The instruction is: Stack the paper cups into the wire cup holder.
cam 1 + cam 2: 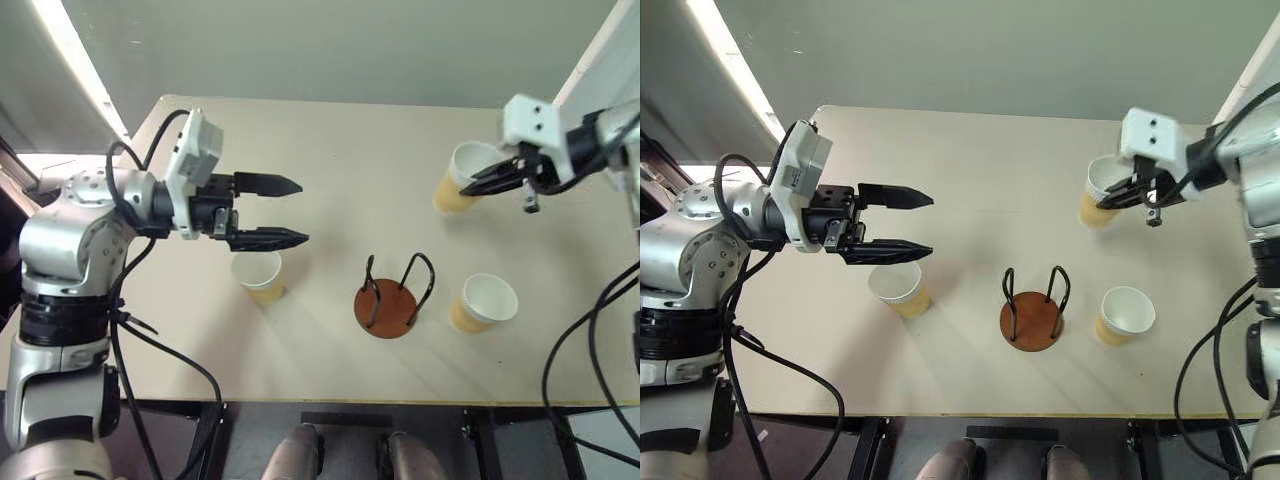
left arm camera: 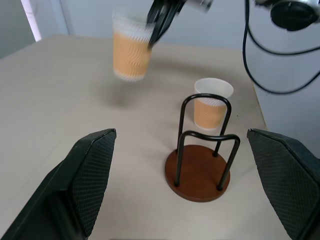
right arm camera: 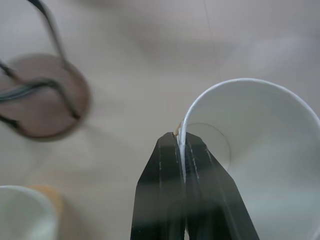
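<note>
Here the table (image 1: 330,150) is a pale beige top whose front edge runs just in front of the holder and the near cups, while its far edge meets a grey wall; the far half of the top lies bare, so the widest open room is there and in the stretch between the two arms.

The wire cup holder (image 1: 388,300) stands near the front edge at the middle: a round reddish-brown base with two black wire arches upright on it, nothing inside. One paper cup (image 1: 260,276) stands upright to its left, well apart from it, tan outside and white inside with a rolled white rim. A second cup (image 1: 483,302) of the same kind stands upright just beside the holder on its right. The third cup (image 1: 462,178) is off the table at the far right, tilted, its ribbed tan wall showing in the left wrist view.

The right gripper (image 1: 480,183) reaches in from the right edge, pointing left and downward, its two black fingers (image 3: 170,190) pinched together on the wall of that third cup at the rim, one finger inside and one outside. The left gripper (image 1: 290,212) is held roughly level, pointing right toward the middle of the table, above and just behind the left cup, jaws spread wide and holding nothing.
</note>
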You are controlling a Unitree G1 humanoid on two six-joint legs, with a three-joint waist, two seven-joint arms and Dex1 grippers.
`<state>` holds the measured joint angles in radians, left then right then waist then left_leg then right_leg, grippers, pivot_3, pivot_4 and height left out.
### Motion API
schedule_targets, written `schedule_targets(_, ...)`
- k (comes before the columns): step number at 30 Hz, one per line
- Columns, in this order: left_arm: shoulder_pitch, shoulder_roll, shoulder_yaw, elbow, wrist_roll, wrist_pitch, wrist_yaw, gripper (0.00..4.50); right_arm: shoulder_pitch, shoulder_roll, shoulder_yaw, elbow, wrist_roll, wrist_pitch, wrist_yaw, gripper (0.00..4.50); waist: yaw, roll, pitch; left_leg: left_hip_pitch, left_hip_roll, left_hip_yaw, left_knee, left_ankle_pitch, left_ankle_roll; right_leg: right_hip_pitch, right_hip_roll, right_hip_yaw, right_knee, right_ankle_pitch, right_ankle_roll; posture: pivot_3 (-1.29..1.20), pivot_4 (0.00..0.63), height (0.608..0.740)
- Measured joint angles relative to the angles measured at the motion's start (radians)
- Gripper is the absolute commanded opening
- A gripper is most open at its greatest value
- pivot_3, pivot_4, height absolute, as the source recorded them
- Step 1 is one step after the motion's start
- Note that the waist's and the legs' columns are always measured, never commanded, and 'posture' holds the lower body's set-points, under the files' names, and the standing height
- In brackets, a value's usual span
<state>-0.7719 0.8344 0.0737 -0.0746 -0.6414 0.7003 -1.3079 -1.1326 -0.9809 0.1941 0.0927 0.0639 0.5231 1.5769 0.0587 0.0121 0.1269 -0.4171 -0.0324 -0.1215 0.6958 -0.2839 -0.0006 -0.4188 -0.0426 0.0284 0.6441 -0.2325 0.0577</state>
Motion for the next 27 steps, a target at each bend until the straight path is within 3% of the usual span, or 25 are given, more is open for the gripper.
schedule_targets(4,0.01,0.006,0.0,-0.004,-0.004,0.0,0.0,4.5,0.006,-0.059,-0.024,-0.295,0.136,0.188,0.028,0.03,-0.003,0.0,0.0,0.001,0.0,0.0,0.001,0.0,0.0,0.001,0.0,0.0,-0.002,0.0,0.0,0.0,0.15,0.74)
schedule_targets(10,0.007,0.001,-0.027,-0.002,-0.001,-0.012,-0.023,4.5,0.007,-0.061,-0.018,-0.501,0.239,0.31,-0.001,0.03,-0.004,0.0,0.0,0.003,0.0,0.0,0.001,0.0,0.0,0.001,0.0,0.001,-0.002,0.0,0.0,0.0,0.15,0.74)
schedule_targets(27,-0.018,0.028,-0.058,0.005,0.006,-0.018,-0.104,4.5,0.029,-0.023,0.099,-0.541,0.268,0.296,-0.047,0.03,-0.005,0.0,0.0,0.003,0.0,-0.001,0.001,0.0,0.0,0.001,0.0,0.001,-0.002,0.0,0.0,0.0,0.15,0.74)
